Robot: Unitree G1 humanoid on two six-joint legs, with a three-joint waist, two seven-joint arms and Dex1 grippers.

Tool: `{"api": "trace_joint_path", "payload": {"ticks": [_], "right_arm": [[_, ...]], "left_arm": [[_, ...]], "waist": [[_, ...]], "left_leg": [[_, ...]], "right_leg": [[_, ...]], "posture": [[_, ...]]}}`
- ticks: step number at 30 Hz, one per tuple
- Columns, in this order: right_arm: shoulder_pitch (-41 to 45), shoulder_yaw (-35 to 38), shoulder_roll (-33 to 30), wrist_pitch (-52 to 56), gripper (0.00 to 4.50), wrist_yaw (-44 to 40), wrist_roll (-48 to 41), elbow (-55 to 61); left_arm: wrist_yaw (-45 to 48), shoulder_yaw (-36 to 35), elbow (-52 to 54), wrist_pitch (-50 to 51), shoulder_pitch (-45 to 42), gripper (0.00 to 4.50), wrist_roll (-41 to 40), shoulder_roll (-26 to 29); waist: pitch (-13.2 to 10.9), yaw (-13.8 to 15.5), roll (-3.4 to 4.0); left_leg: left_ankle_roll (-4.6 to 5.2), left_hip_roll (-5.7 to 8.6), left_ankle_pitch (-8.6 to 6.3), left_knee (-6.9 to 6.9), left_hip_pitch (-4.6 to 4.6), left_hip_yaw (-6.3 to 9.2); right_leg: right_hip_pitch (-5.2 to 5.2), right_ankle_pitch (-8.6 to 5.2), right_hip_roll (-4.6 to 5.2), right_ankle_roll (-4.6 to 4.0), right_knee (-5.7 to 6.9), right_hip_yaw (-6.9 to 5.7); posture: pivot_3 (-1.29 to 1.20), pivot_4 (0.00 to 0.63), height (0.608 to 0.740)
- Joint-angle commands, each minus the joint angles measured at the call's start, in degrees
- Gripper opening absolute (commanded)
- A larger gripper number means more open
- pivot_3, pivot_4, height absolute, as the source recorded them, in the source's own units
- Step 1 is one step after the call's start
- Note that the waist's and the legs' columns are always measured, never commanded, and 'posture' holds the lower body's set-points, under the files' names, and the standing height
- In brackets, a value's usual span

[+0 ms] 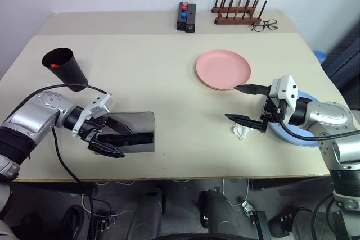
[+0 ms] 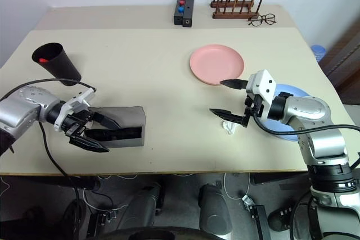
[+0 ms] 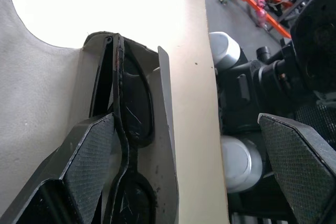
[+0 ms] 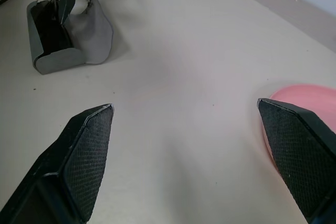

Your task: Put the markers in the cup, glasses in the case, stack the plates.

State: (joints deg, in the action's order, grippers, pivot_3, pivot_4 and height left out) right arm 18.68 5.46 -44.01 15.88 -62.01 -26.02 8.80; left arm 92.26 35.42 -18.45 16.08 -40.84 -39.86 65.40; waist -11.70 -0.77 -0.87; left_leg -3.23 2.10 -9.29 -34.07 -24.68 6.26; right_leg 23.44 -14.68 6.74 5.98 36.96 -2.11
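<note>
Sunglasses in the case, plates next

While the left gripper [image 1: 107, 137] hangs with its 2 black fingers spread wide and holding nothing at the mouth of the grey felt case [image 1: 138, 123], the black sunglasses [image 3: 134, 108] lie inside that case, their long axis running along its length; one ribbed finger pad [image 3: 86, 166] sits just beside the frame, and the flap is not yet folded over. Taking the case as the landmark: the black tapered cup [image 1: 66, 67] stands beyond it to the robot's left, something red showing inside; the salmon pink plate [image 1: 223, 69] lies well off to its right and farther back; the light blue plate [image 2: 292, 93] lies farther right again, partly under the right arm. Also wide open and empty, the right gripper [image 1: 246, 104] hovers between the 2 plates, so that arm is plainly the nearer for stacking. Both plates look smooth, shallow and round, likely slippery at the rim; the case looks soft and matte.
</note>
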Motion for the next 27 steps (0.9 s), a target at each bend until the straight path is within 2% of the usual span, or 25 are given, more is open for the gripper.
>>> {"api": "trace_joint_path", "payload": {"ticks": [1,11,20,21,23,24,25,27], "right_arm": [[1.0,1.4,-0.1,-1.1,4.50,0.1,-0.5,0.9],[1.8,0.9,0.2,-1.1,4.50,0.0,-0.4,0.5],[2.4,0.5,0.6,-0.8,4.50,0.1,-0.4,0.5],[2.5,0.5,0.6,-0.8,4.50,0.2,-0.4,0.4],[2.5,0.6,0.6,-0.8,4.50,0.1,-0.4,0.4],[2.5,0.6,0.6,-0.9,4.50,0.2,-0.3,0.4],[2.6,0.5,0.6,-1.0,4.50,0.2,-0.3,0.3],[2.7,0.5,0.7,-1.1,4.50,0.2,-0.1,0.2]], "left_arm": [[0.2,-2.3,-1.5,-2.4,-0.3,4.48,2.0,0.7],[0.2,-8.1,-4.7,-5.9,-1.1,4.48,5.5,-2.9],[0.2,-8.2,-6.8,6.9,-6.9,4.48,0.0,-0.5],[0.2,-8.7,-7.2,8.2,-7.6,3.93,-0.6,-0.6],[0.2,-9.5,-6.4,13.3,-9.3,3.14,-3.8,-0.2],[0.2,-11.0,-6.3,17.6,-10.5,2.57,-6.5,-0.6],[0.2,-12.7,-6.7,22.4,-12.0,2.19,-9.0,-1.2],[0.2,-16.6,-9.0,28.0,-15.1,1.13,-10.9,-3.7]], "waist": [[0.0,0.0,0.00],[0.0,0.0,0.00],[0.0,0.0,0.00],[0.0,-0.1,0.00],[0.0,-0.1,0.00],[0.0,-0.1,-0.01],[0.0,-0.1,-0.03],[0.0,0.1,-0.04]], "left_leg": [[0.00,0.00,0.00,0.00,0.00,0.00],[0.00,0.00,0.00,-0.01,0.00,-0.01],[0.00,0.00,0.00,-0.01,0.00,0.00],[0.00,0.00,0.00,-0.01,0.00,0.00],[0.00,0.01,0.00,-0.02,0.01,0.00],[0.01,0.01,0.00,-0.02,0.01,0.00],[0.01,0.00,0.00,-0.02,0.00,0.00],[0.01,0.01,0.00,-0.04,0.00,0.01]], "right_leg": [[0.00,0.00,0.00,0.00,0.00,0.00],[0.00,0.00,0.00,0.00,0.00,0.00],[0.00,-0.01,-0.01,0.04,0.02,-0.01],[0.00,-0.01,-0.02,0.05,0.02,0.00],[0.00,-0.01,-0.03,0.07,0.05,-0.01],[-0.01,-0.03,-0.02,0.10,0.05,0.00],[0.00,-0.06,-0.03,0.14,0.05,0.00],[-0.01,-0.11,-0.03,0.24,0.07,-0.01]], "posture": [[0.00,0.150,0.740],[0.00,0.150,0.740],[0.00,0.150,0.740],[0.00,0.150,0.740],[0.00,0.150,0.740],[0.00,0.150,0.740],[0.00,0.150,0.740],[0.00,0.150,0.740]]}}
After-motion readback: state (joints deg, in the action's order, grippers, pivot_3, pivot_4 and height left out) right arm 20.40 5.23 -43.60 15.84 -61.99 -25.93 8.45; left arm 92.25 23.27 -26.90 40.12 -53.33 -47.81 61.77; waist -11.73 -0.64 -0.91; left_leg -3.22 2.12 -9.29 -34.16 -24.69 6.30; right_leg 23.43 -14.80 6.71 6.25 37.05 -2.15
